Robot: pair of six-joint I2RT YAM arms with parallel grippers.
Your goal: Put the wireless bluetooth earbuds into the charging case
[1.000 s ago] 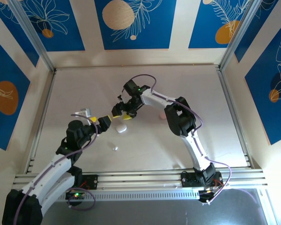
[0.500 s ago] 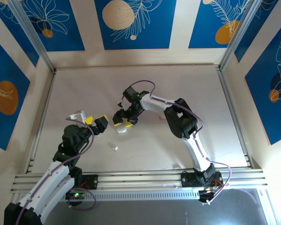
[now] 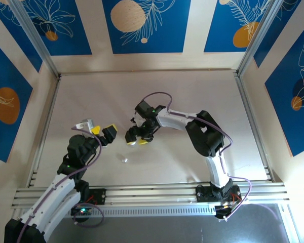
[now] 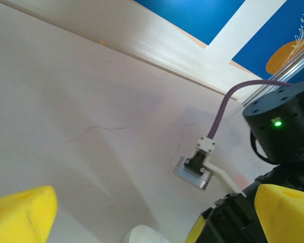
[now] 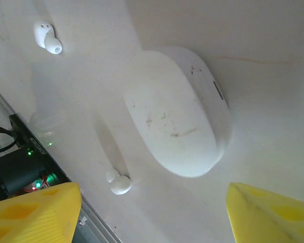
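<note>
top external: we see the right tool [image 3: 137,138] shifted nearer than a second ago, jaws wide astride the white charging case [image 3: 135,142], not touching it; the left tool [image 3: 104,131] gapes, pulled back. two white earbuds [image 5: 46,37] lie near the case on the pale bench [image 3: 192,91], blue leaf-printed walls [image 3: 142,25] around.

I read the table [image 4: 91,101] as a pale, matt sheet with fine hairline cracks. The case [image 5: 177,111] is smooth white plastic, satin rather than glossy, with small dark scuffs on its shell. The earbuds [image 5: 46,36] are white plastic with a slight gloss. The finger pads [image 5: 35,212] are matt yellow, either foam or soft plastic; I cannot tell which. The rail [image 3: 152,192] at the near edge is ribbed bare metal. The cable [image 4: 220,114] has a smooth purple sheath.
</note>
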